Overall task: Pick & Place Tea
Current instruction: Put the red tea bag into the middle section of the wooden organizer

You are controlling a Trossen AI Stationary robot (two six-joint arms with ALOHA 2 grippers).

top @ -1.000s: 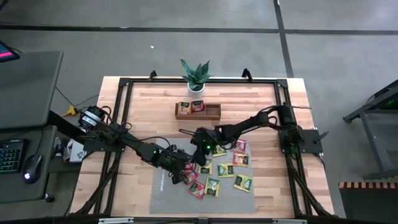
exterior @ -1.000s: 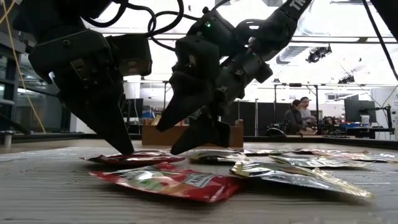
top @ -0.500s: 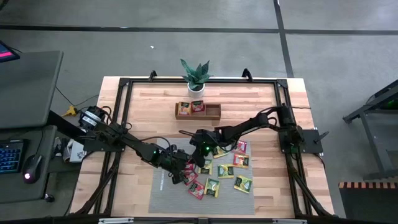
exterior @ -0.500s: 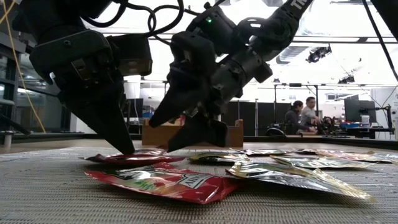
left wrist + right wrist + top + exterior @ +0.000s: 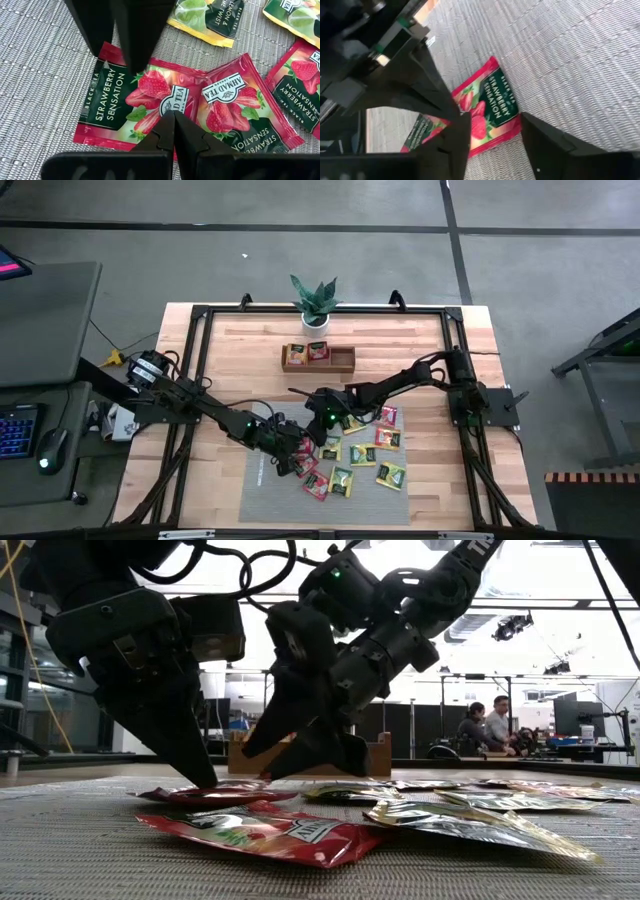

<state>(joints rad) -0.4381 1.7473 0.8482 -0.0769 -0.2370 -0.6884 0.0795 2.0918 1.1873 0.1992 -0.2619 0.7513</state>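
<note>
On the mat (image 5: 262,492), both grippers are meeting over a red sachet (image 5: 132,102). Left gripper (image 5: 173,131) is pressing its shut tips onto that sachet, holding nothing. Right gripper (image 5: 492,132) is hanging just above with jaws parted astride the sachet's edge, gripping nothing yet. Other sachets (image 5: 362,454) are lying scattered nearby, two in the tray (image 5: 342,360).

Glossy foil sachets (image 5: 145,100) lie on a matt, ribbed woven mat (image 5: 40,75) over pale wood table (image 5: 400,340)
</note>
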